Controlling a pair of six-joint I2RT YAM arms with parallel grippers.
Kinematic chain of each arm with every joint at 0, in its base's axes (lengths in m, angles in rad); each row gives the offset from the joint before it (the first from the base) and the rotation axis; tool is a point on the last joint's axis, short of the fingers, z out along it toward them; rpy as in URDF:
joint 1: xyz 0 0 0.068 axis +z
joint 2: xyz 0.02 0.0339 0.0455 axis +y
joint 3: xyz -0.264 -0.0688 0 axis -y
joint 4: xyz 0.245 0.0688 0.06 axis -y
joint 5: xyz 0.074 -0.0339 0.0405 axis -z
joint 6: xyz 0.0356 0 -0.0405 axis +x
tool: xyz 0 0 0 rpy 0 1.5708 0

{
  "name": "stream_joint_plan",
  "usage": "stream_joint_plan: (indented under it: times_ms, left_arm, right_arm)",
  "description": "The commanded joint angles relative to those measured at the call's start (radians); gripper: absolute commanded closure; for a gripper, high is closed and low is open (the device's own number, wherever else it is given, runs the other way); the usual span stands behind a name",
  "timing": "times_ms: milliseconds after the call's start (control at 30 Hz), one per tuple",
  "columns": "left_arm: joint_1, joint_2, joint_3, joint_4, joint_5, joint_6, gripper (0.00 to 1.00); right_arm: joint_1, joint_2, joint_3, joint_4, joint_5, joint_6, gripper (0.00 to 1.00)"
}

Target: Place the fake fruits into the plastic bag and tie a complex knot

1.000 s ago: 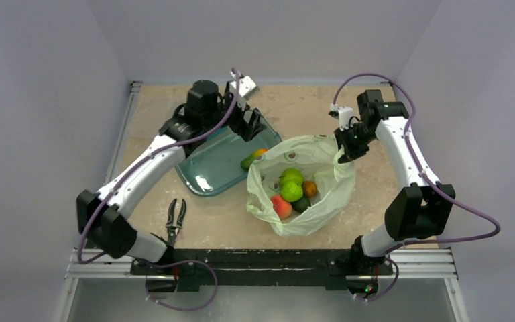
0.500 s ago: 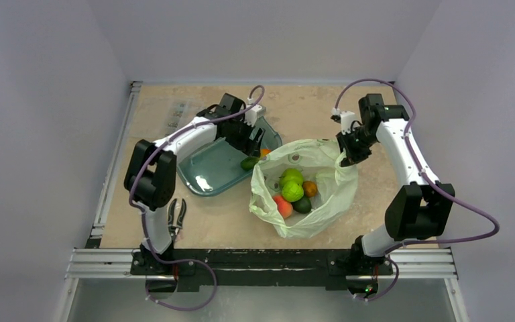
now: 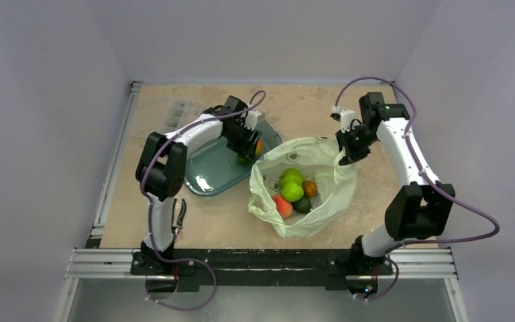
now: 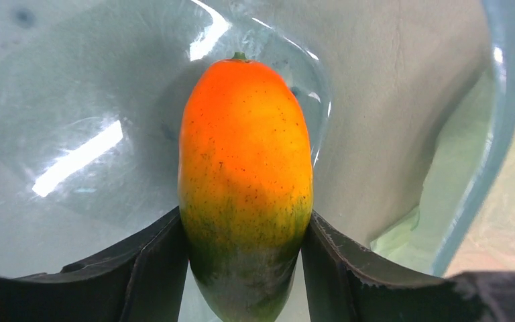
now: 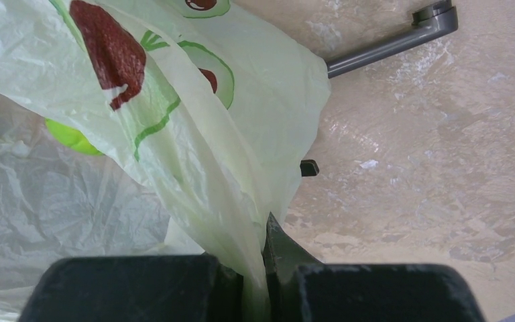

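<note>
**A:** Teal tub (image 3: 204,176), just left of the bag (image 3: 325,198). What's in it?
**B:** Mango (image 4: 245,134). The left gripper (image 4: 245,216) is clamped on its green end.
**A:** Inside the bag?
**B:** Green fruits (image 3: 292,191), a peach (image 3: 281,205), an avocado (image 3: 302,205).
**A:** And the bag's far right rim?
**B:** Right gripper (image 5: 251,258), jaws pinched together on the plastic.

Left hand (image 4: 245,272) reached mango (image 4: 245,161) (clasping it).

Glossy mango (image 4: 245,181), crinkly thin plastic bag (image 5: 194,134)
</note>
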Motion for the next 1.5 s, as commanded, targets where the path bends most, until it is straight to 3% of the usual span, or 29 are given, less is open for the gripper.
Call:
stream_joint_plan:
  times_ms: [0,67,167,300,467,667,767,867,967,1067,1333,1467]
  left_arm:
    - [0.04,-0.194,0.037,0.063,0.073,0.052,0.74]
    - [0.038,-0.318,0.007,0.149,0.168,0.068,0.74]
    - [0.008,-0.473,-0.043,0.29,0.277,0.077,0.66]
    - [-0.137,-0.58,-0.074,0.312,0.386,0.222,0.63]
    - [-0.38,-0.606,-0.165,0.292,0.333,0.479,0.63]
    - [-0.479,-0.437,-0.173,0.308,0.199,0.648,0.65]
    - [-0.479,-0.325,-0.123,0.345,0.133,0.626,0.56]
    - [-0.48,-0.257,-0.024,0.331,0.079,0.589,0.33]
    - [-0.477,-0.273,0.026,0.293,0.061,0.561,0.15]
    - [-0.445,-0.376,-0.002,0.245,0.177,0.497,0.02]
    - [-0.368,-0.632,-0.128,0.237,0.333,0.291,0.0]
    - [-0.382,-0.646,-0.106,0.226,0.277,0.206,0.09]
  right_arm:
    - [-0.004,0.006,0.059,-0.009,-0.049,-0.01,1.0]
    - [-0.004,0.002,0.066,-0.015,-0.072,-0.016,1.0]
    - [-0.004,-0.007,0.072,-0.019,-0.124,-0.018,1.0]
    - [-0.004,-0.013,0.075,-0.019,-0.146,-0.019,1.0]
    - [-0.004,-0.019,0.099,-0.036,-0.213,-0.024,1.0]
    - [-0.004,-0.047,0.108,-0.043,-0.25,-0.025,1.0]
    - [-0.004,-0.058,0.106,-0.047,-0.276,-0.025,1.0]
    - [-0.004,-0.072,0.102,-0.047,-0.28,-0.024,1.0]
    - [-0.005,-0.078,0.093,-0.05,-0.31,-0.025,1.0]
    - [-0.009,-0.081,0.078,-0.048,-0.367,-0.03,1.0]
    - [-0.01,-0.067,0.067,-0.039,-0.524,-0.028,1.0]
    - [-0.01,-0.062,0.045,-0.021,-0.604,-0.012,1.0]
